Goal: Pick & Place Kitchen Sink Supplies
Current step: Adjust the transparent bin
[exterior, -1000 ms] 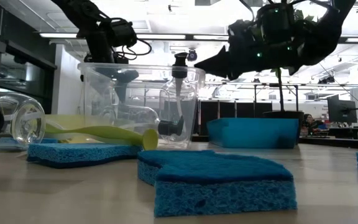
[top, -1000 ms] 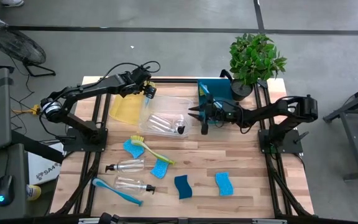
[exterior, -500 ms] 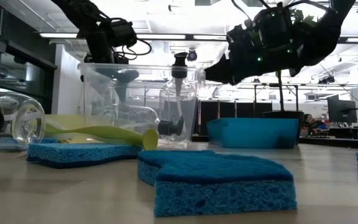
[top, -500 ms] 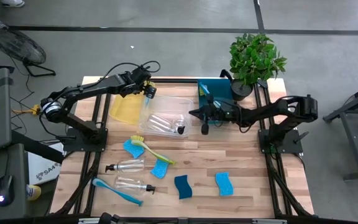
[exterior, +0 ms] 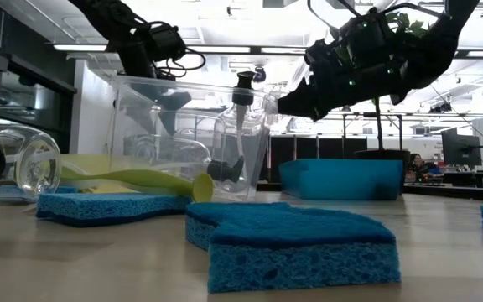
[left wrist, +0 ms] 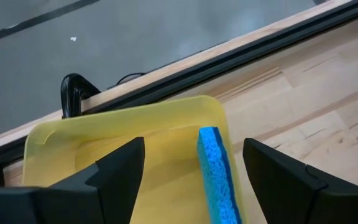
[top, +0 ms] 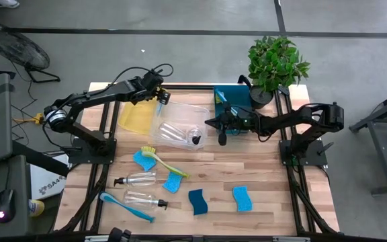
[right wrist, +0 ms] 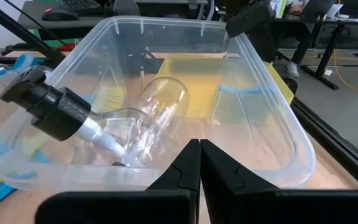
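**A:** Where do your two grippers stand?

**B:** Your right gripper (top: 222, 128) hangs just off the 3 o'clock edge of the clear bin (top: 197, 111), its fingers (right wrist: 185, 163) pressed together on nothing. Your left gripper (top: 162, 98) is at the bin's 10 o'clock corner, over the seam with the yellow bin (top: 134, 117); its fingers (left wrist: 120, 165) stand wide apart, a blue sponge (left wrist: 215, 168) showing on edge between them inside the yellow bin. I cannot tell whether they touch it.

**A:** And inside the clear bin?

**B:** A clear pump bottle (right wrist: 129, 121) lies on its side in the clear bin, black pump (right wrist: 45, 106) toward your right gripper. In the low view the bin sits tilted, its left-arm side lifted.

**A:** What do you see farther out?

**B:** At 12 o'clock from your right gripper sits the teal bin (top: 234, 95), with the potted plant (top: 274, 60) beyond it at 1 o'clock. Toward 7 o'clock of the clear bin lies a yellow-green brush (top: 163, 161) across a sponge (top: 142, 160). Further on toward 7 o'clock lie two clear bottles (top: 140, 179) (top: 140, 197) and a blue brush (top: 125, 206). Three more sponges (top: 173, 181) (top: 197, 200) (top: 242, 198) lie from 6 to 5 o'clock, apart from one another.
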`<action>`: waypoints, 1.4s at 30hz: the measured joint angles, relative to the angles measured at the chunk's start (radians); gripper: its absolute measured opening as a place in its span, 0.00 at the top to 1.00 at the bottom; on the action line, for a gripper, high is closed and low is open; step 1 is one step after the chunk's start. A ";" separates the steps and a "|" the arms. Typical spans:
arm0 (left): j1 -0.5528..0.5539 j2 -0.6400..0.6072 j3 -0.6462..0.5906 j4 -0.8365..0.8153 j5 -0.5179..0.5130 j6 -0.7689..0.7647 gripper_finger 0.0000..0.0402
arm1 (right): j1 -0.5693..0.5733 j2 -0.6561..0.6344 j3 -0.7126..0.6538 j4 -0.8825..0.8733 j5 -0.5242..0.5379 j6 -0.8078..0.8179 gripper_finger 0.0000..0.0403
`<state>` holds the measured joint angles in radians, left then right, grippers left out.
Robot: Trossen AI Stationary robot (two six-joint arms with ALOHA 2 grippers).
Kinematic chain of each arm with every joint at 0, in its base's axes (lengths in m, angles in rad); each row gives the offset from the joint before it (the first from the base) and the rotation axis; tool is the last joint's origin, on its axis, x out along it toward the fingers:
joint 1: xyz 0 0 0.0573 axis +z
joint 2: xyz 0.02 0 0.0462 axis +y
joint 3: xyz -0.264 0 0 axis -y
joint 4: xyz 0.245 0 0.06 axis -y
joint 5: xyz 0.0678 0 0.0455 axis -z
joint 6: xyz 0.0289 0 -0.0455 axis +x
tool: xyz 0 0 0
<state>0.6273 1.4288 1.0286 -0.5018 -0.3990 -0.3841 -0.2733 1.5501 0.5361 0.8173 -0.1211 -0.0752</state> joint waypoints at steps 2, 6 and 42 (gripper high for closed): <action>0.000 0.000 0.000 0.008 0.000 0.013 0.33 | 0.000 0.000 0.000 -0.001 -0.003 0.000 1.00; 0.000 0.000 0.000 0.005 -0.001 0.015 0.33 | 0.000 0.000 0.002 -0.003 -0.005 0.000 1.00; 0.000 0.000 0.000 0.152 0.132 0.084 0.33 | -0.085 -0.007 0.488 -0.579 -0.295 -0.378 1.00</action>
<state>0.6277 1.4284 1.0286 -0.3494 -0.2670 -0.3000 -0.3579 1.5431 1.0242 0.2384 -0.4165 -0.4529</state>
